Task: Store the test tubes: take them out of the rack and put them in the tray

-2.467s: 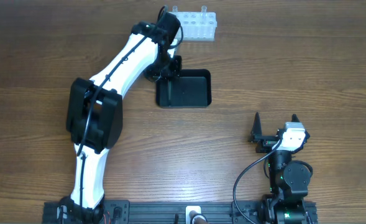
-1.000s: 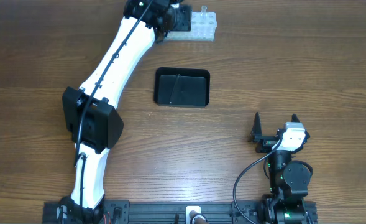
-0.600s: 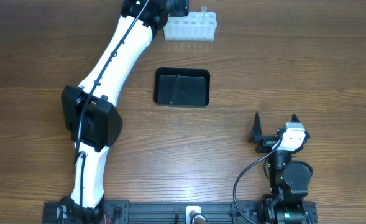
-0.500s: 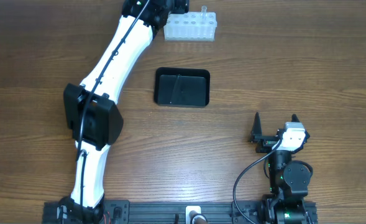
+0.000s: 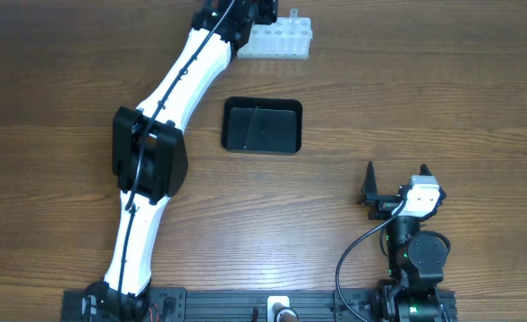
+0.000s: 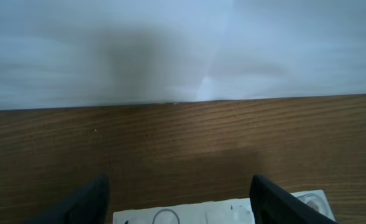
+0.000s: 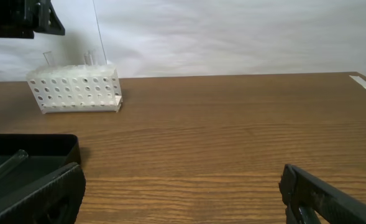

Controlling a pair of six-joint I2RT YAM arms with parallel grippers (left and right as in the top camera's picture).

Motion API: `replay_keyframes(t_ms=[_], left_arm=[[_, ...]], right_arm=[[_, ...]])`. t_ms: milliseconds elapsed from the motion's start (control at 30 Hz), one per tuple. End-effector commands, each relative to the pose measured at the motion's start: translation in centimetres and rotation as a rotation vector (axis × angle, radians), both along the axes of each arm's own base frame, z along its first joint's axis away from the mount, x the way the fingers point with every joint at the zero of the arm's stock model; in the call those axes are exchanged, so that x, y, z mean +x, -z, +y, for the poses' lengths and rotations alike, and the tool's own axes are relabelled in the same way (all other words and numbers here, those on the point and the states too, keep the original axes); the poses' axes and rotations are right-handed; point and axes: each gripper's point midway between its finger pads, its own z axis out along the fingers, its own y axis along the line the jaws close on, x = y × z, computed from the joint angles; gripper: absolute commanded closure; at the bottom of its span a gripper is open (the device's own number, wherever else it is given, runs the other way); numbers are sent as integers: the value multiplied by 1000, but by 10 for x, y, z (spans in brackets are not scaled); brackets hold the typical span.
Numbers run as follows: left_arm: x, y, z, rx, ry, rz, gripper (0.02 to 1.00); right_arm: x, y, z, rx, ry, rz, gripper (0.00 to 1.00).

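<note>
One test tube (image 5: 294, 13) is standing upright in the rack (image 5: 281, 43) near its 3 o'clock end, with its long axis pointing straight up off the table (image 5: 478, 89). In the right wrist view a second upright tube (image 7: 48, 58) is poking out near the rack's other end. The rack itself is sitting at the table's 12 o'clock edge, with its long side running from 9 to 3 o'clock.

A third tube (image 5: 255, 126) is lying flat in the black tray (image 5: 300, 130). Its long axis is running roughly from 12 to 6 o'clock, leaning a little toward 1 and 7. This tube is resting in the tray's 9 o'clock half. The tray is lying just toward 6 o'clock from the rack, apart from it and near the table's middle.

The left gripper (image 6: 178, 186) is hanging above the rack, toward its 9 o'clock end in the top view. Its fingers are spread apart and are gripping nothing, and the rack's holed top is showing between them. The right gripper (image 5: 397, 179) is hanging still at about 4 o'clock above the table, well apart from the tray and rack. Its fingers are likewise spread wide and are holding nothing.

The table is showing a brown wood grain running from 9 to 3 o'clock. A white wall (image 7: 232, 31) is rising behind its 12 o'clock edge, and a black rail (image 5: 218, 300) carrying the arm bases is running along the 6 o'clock edge.
</note>
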Motion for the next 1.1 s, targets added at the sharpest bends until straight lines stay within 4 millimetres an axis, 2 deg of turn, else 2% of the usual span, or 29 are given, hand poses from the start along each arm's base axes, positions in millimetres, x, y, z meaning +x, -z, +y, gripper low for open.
replay_keyframes(t_ms=[33, 300, 667, 1100], left_arm=[[5, -3, 6, 15, -14, -17, 290], [-8, 14, 8, 50, -8, 61, 288], [-7, 17, 5, 47, -6, 62, 286], [-4, 41, 4, 36, -22, 88, 283]], right_arm=[[0, 1, 2, 10, -9, -1, 9], [0, 1, 2, 10, -9, -1, 7], [0, 1, 2, 10, -9, -1, 7], [0, 1, 2, 10, -9, -1, 9]])
